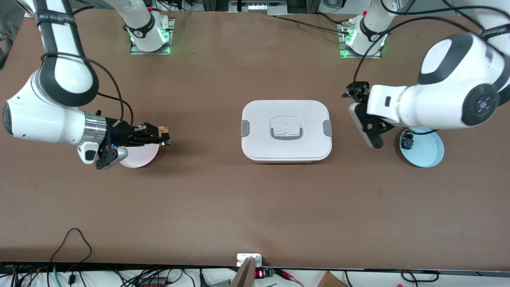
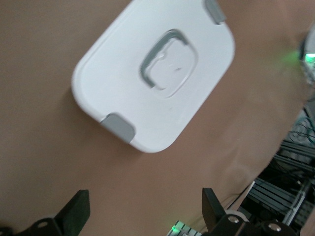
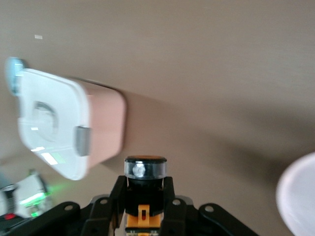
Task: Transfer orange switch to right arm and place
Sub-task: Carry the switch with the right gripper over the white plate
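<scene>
Front view: the right tool (image 1: 162,137) hangs over the edge of a pink plate (image 1: 139,156) at the right arm's end of the desk (image 1: 199,207), clamped on the orange switch (image 1: 162,129). The left tool (image 1: 368,123) hangs spread wide beside a light-blue plate (image 1: 428,153) that holds a small dark part (image 1: 407,141). A white lidded box (image 1: 286,129) sits between the tools.

Left wrist view: wide black fingers (image 2: 76,211) frame the box (image 2: 155,73) below.

Right wrist view: the fingers (image 3: 117,191) pinch the orange switch (image 3: 144,179); the plate's rim (image 3: 298,196) shows beside.

no text, label or number can be read on anything here.
</scene>
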